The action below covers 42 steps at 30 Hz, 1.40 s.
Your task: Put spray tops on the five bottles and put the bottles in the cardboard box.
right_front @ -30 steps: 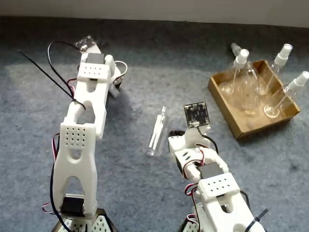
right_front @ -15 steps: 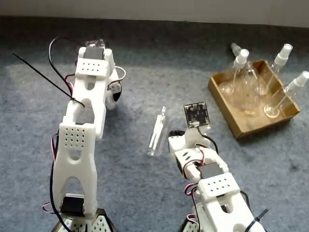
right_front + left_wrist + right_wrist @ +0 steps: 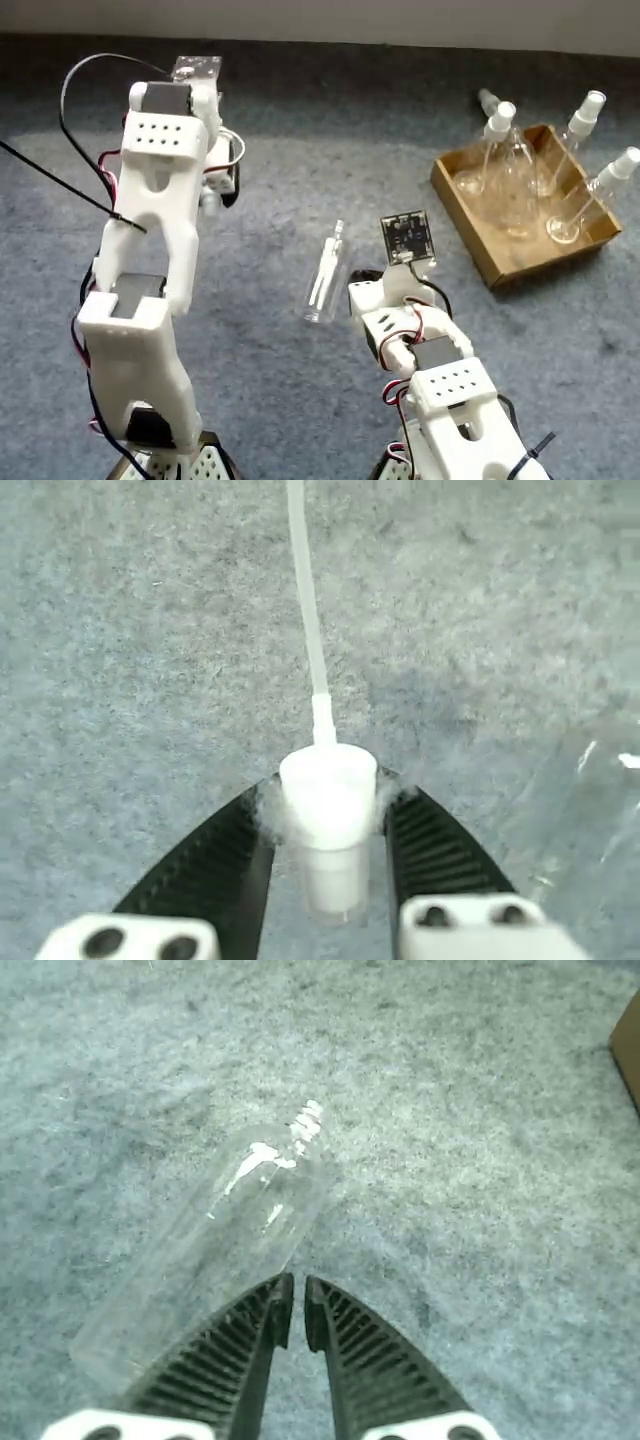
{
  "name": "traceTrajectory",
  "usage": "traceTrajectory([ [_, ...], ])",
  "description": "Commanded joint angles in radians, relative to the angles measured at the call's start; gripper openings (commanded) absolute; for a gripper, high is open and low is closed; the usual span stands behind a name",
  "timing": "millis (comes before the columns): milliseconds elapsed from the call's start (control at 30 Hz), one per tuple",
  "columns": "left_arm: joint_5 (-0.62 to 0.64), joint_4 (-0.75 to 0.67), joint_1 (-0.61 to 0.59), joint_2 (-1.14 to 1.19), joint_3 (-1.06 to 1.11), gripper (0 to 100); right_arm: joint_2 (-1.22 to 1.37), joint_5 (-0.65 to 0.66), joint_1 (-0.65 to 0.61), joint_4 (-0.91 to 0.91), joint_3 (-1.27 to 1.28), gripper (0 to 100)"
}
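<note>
The right gripper (image 3: 298,1285), jaws together, is resting just beside the uncapped bottle (image 3: 325,272) lying at frame centre. The left gripper (image 3: 327,788) is clamping a spray top (image 3: 328,810), its tube running out of frame. The cardboard box (image 3: 462,225), upper right, is holding four capped bottles (image 3: 590,195), their outlines overlapping.

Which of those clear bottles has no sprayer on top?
The bottle lying on its side on the carpet, outside the cardboard box: its threaded neck is bare. The boxed bottles all wear white spray tops.
</note>
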Motion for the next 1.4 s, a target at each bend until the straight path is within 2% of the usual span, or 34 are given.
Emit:
traceTrajectory([
  [0, -0.292, 0.011, -0.027, -0.159, 0.101, 3, -0.024, -0.002, -0.004, -0.022, -0.005, 0.5],
  [200, -0.605, 0.011, -0.117, -0.202, 0.165, 3, -0.024, -0.002, -0.007, -0.022, -0.004, 0.5],
  [467, -0.893, 0.011, -0.223, -0.2, 0.165, 3, -0.024, -0.002, -0.007, -0.022, -0.002, 0.5],
  [767, -1.278, 0.011, -0.24, -0.199, 0.219, 3, -0.024, -0.002, -0.007, -0.022, -0.001, 0.5],
  [967, -1.619, -0.026, -0.231, -0.199, 0.374, 3, -0.024, -0.002, -0.007, -0.022, -0.001, 0.5],
  [1233, -1.659, -0.361, -0.231, -0.199, 0.598, 3, -0.024, -0.002, -0.007, -0.022, -0.001, 0.5],
  [1367, -1.66, -0.443, -0.231, -0.199, 0.68, 3, -0.024, -0.002, -0.007, -0.022, -0.001, 0.5],
])
